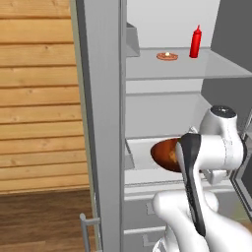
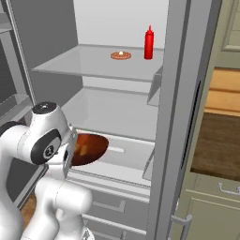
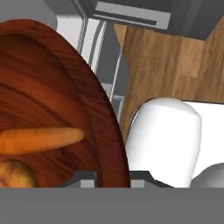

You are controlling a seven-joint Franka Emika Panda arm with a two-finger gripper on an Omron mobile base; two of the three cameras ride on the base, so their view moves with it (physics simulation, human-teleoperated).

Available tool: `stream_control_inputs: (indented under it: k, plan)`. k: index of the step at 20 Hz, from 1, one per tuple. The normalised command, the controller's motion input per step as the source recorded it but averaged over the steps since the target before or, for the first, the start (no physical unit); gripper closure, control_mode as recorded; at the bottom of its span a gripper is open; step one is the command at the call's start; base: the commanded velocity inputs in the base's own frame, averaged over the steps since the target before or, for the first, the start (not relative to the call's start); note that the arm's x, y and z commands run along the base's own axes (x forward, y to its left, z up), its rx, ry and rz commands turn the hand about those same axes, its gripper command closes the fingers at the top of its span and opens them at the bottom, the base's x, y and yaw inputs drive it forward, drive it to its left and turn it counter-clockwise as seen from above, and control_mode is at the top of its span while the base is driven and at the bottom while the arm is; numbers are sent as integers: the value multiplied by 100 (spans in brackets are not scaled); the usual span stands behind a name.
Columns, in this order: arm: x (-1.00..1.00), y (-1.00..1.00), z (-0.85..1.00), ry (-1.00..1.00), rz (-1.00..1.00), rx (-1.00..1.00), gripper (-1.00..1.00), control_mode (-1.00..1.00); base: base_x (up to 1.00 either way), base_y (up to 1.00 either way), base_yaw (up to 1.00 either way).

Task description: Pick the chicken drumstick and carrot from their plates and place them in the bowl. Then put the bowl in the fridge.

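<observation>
The fridge (image 1: pixel 103 123) (image 2: pixel 174 117) stands open, white inside with clear shelves. The reddish-brown bowl (image 1: pixel 165 152) (image 2: pixel 91 147) (image 3: pixel 52 87) hangs lower than the lower shelf (image 2: pixel 126 152), in front of the fridge. In it lie the orange carrot (image 3: pixel 43 139) and the pale brown chicken drumstick (image 3: pixel 15 173). My gripper (image 3: pixel 113 177) is shut on the bowl's rim, one fingertip on each side of it. In both base views my white arm hides the hand. The plates are out of view.
A red bottle (image 1: pixel 195 43) (image 2: pixel 149 43) and a small flat round food item (image 1: pixel 167 56) (image 2: pixel 121 56) sit on the upper shelf. Drawers (image 1: pixel 142 211) (image 2: pixel 112 206) lie below the lower shelf. Wooden boards (image 1: pixel 39 98) are left of the fridge, green cabinets (image 2: pixel 220 206) to its right.
</observation>
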Motion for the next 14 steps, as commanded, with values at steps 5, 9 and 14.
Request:
stream_control_inputs:
  k: [5, 9, 14]
  plan:
    - [19, -22, 56, -45, 11, 0, 100, -100, 0, 0, 0]
    - [92, -10, 11, -10, 7, 0, 100, -100, 0, 0, 0]
    - [100, -16, 0, -3, 6, 0, 100, -100, 0, 0, 0]
